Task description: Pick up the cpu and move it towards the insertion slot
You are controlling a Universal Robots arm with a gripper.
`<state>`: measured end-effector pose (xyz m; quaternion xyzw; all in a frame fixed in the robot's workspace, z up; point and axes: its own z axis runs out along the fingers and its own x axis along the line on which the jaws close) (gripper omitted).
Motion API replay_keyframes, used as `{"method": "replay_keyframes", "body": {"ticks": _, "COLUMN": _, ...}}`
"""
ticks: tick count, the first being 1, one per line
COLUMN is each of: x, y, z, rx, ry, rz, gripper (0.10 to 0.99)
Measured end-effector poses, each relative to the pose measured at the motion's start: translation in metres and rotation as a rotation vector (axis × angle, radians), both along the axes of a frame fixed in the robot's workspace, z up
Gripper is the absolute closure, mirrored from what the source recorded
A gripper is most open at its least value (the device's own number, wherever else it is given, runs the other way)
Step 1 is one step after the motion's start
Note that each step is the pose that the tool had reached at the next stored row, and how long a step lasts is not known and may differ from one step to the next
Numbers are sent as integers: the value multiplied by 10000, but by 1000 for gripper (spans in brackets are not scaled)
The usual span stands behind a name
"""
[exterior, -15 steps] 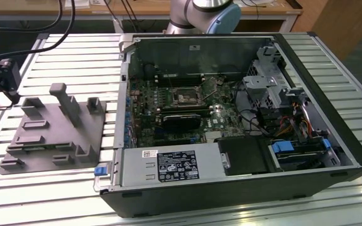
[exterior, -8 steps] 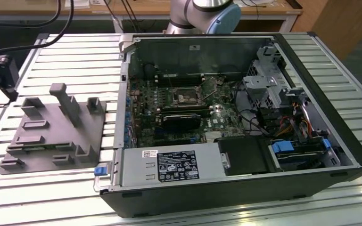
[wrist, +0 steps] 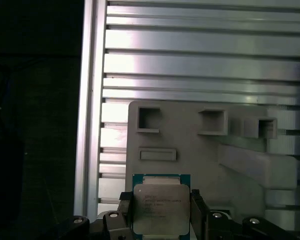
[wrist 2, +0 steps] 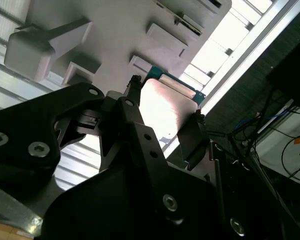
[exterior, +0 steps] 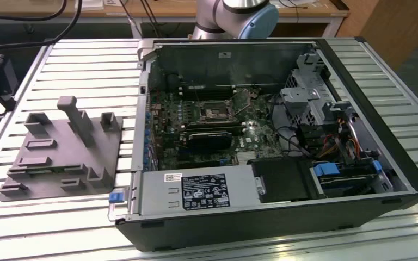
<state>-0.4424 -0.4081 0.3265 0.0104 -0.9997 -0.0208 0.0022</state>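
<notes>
The gripper (wrist: 161,216) is clamped on the cpu (wrist: 160,206). In both wrist views its black fingers (wrist: 125,214) press against two opposite edges of the chip. The cpu is a small flat square with a dull silver metal lid bearing fine print, framed by a thin green board edge. In the second wrist view the lid (wrist 2: 162,106) glares pale between the fingers (wrist 2: 194,134). It sits right between the fingertips, up in the air, away from the grey fixture plate (wrist: 200,160) with its raised blocks and pockets. It is lifted clear of the plate. The plate lies on the slatted metal table (wrist: 190,50).

In the exterior view the arm (exterior: 243,13) shows as a grey and blue joint behind the open computer case (exterior: 401,168). The insertion slot (exterior: 215,112) lies inside that case, well apart from the fixture plate (exterior: 53,163) on the exterior view's left.
</notes>
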Motion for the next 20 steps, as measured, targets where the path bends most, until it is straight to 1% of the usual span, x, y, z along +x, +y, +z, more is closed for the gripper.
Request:
{"method": "replay_keyframes", "body": {"ticks": 5, "x": 0, "y": 0, "z": 126, "rx": 0, "ry": 0, "rz": 1, "gripper": 541}}
{"method": "replay_keyframes", "body": {"ticks": 20, "x": 0, "y": 4, "z": 563, "rx": 0, "ry": -1, "rz": 1, "gripper": 541}}
